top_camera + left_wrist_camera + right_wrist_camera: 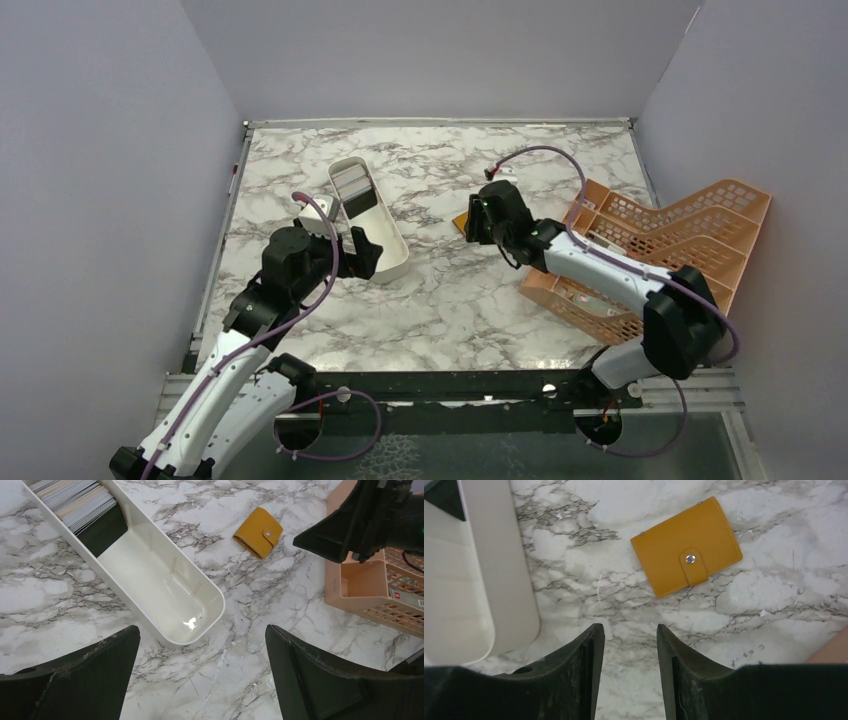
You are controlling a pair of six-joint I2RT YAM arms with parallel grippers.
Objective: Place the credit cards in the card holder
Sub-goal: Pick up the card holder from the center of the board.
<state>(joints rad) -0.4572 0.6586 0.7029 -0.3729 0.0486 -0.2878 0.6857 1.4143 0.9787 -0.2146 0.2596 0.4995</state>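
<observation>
Black fingers of the left gripper (201, 635) fill the bottom of its wrist view, spread wide with nothing between them, above the near end of the white tray (210, 592). Those of the right gripper (628, 630) stand a narrow gap apart, also empty, over bare marble just short of the card holder (686, 545) and not touching it.

Beneath everything lies the marble table (450, 300). An orange lattice rack (700, 230) sits along its right side, partly under the right arm. Left of centre, the long white oval tray runs at a slant.

Between tray and rack, flat on the marble, lies the card holder, folded shut with its tab snapped down.

At the tray's far end the credit cards (75, 500) stand packed on edge, pale and grey ones, with a dark one nearest the tray's empty half.
</observation>
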